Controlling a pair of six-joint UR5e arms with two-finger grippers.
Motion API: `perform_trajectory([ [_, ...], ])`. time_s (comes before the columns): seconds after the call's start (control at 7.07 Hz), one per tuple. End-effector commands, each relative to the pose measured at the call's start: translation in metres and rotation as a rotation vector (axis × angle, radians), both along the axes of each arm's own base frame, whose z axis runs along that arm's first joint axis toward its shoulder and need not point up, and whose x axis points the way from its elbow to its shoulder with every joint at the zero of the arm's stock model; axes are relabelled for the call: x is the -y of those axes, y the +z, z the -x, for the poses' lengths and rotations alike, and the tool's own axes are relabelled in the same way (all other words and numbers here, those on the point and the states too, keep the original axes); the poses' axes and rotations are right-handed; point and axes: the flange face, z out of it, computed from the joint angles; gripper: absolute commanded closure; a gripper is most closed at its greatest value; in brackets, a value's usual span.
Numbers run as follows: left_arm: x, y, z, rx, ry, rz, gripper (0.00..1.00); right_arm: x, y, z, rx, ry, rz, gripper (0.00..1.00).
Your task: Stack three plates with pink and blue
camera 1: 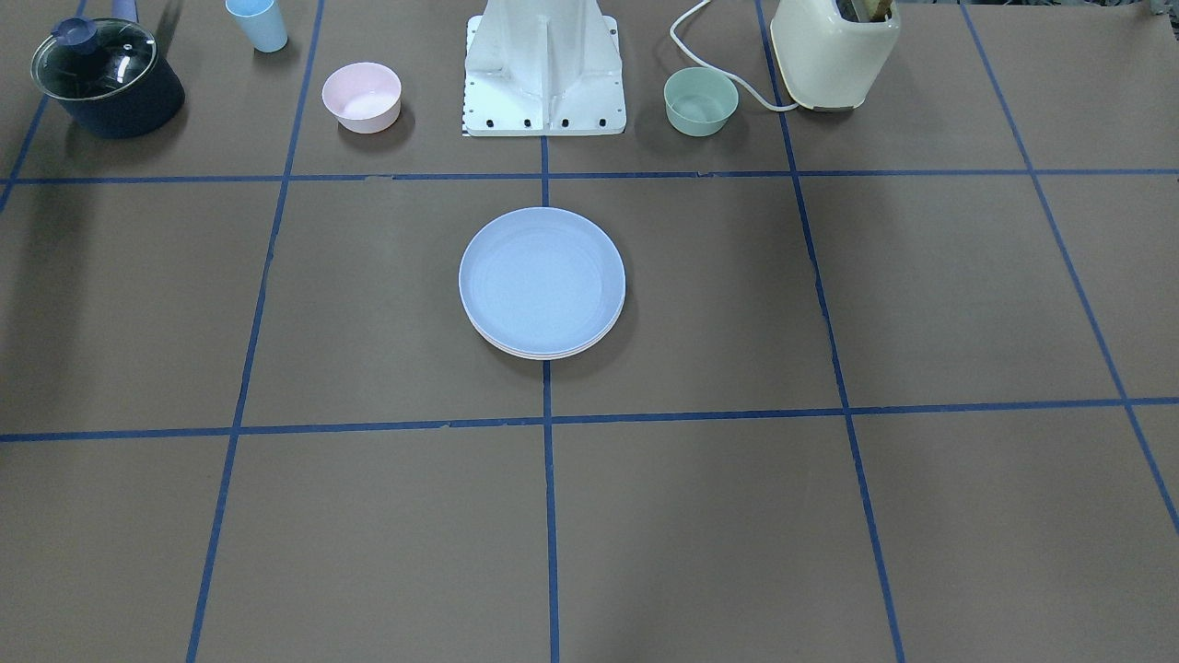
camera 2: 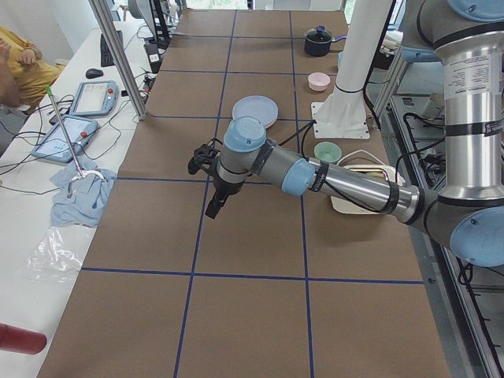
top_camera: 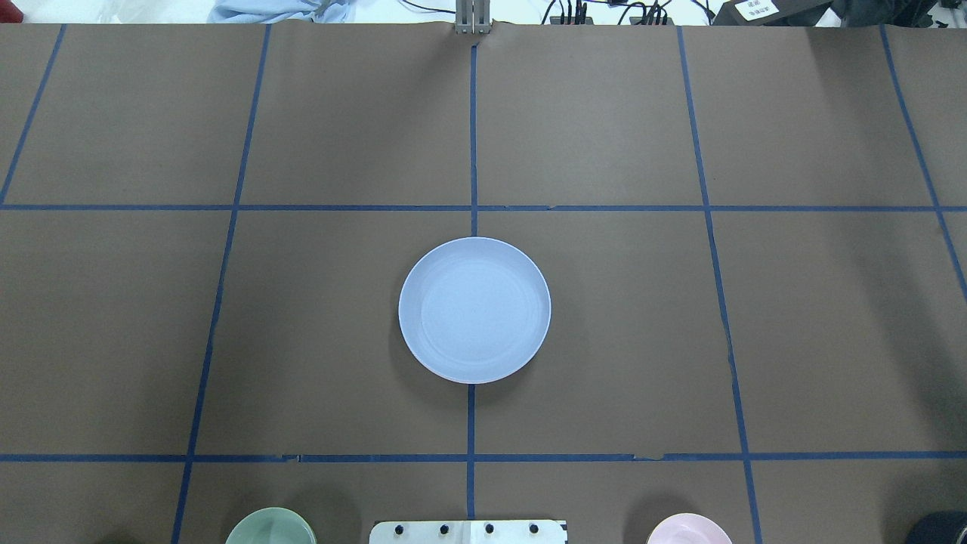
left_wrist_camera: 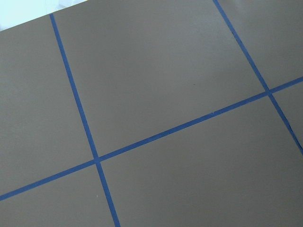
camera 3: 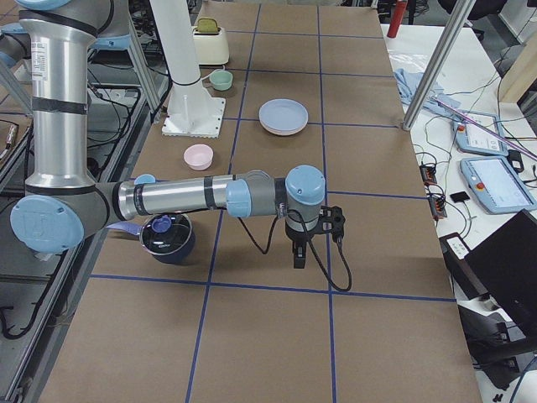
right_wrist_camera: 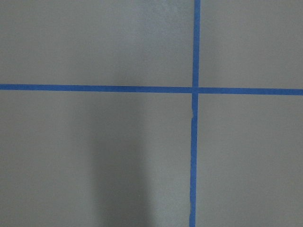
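A light blue plate (camera 1: 542, 276) lies on top of a stack at the middle of the table, also in the overhead view (top_camera: 474, 310). Pale rims of plates under it (camera 1: 545, 354) show at the stack's near edge; their colours are hard to tell. My left gripper (camera 2: 213, 208) shows only in the exterior left view, pointing down over bare table far from the stack; I cannot tell if it is open. My right gripper (camera 3: 298, 257) shows only in the exterior right view, also pointing down away from the stack; I cannot tell its state.
By the robot base (camera 1: 543, 83) stand a small pink bowl (camera 1: 361, 96), a green bowl (camera 1: 701, 101), a blue cup (camera 1: 258, 23), a dark lidded pot (camera 1: 106, 78) and a cream toaster (camera 1: 834, 51). Both wrist views show only brown table and blue tape, save for a white surface past the table's edge in the left one.
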Motion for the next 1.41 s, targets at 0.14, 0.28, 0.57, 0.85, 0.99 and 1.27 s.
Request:
perform_trajectory([
  [0.14, 0.005, 0.010, -0.001, 0.002, 0.001, 0.013, 0.00, 0.001, -0.009, 0.002, 0.025, -0.002, -0.011, 0.00],
  [0.28, 0.002, 0.016, 0.000, 0.004, -0.002, 0.030, 0.00, 0.002, -0.006, 0.001, 0.016, -0.001, -0.009, 0.00],
  [0.57, -0.004, 0.031, 0.000, 0.007, -0.003, 0.062, 0.00, 0.000, -0.005, 0.000, 0.005, 0.028, 0.023, 0.00],
  [0.85, -0.003, 0.037, 0.000, 0.005, -0.001, 0.076, 0.00, 0.001, -0.001, -0.003, -0.051, 0.049, 0.031, 0.00],
  [0.99, -0.003, 0.037, 0.000, 0.001, 0.001, 0.077, 0.00, 0.000, 0.001, -0.001, -0.051, 0.044, 0.037, 0.00],
  [1.27, -0.004, 0.058, 0.001, 0.001, 0.006, 0.106, 0.00, 0.000, 0.001, 0.000, -0.051, 0.041, 0.037, 0.00],
])
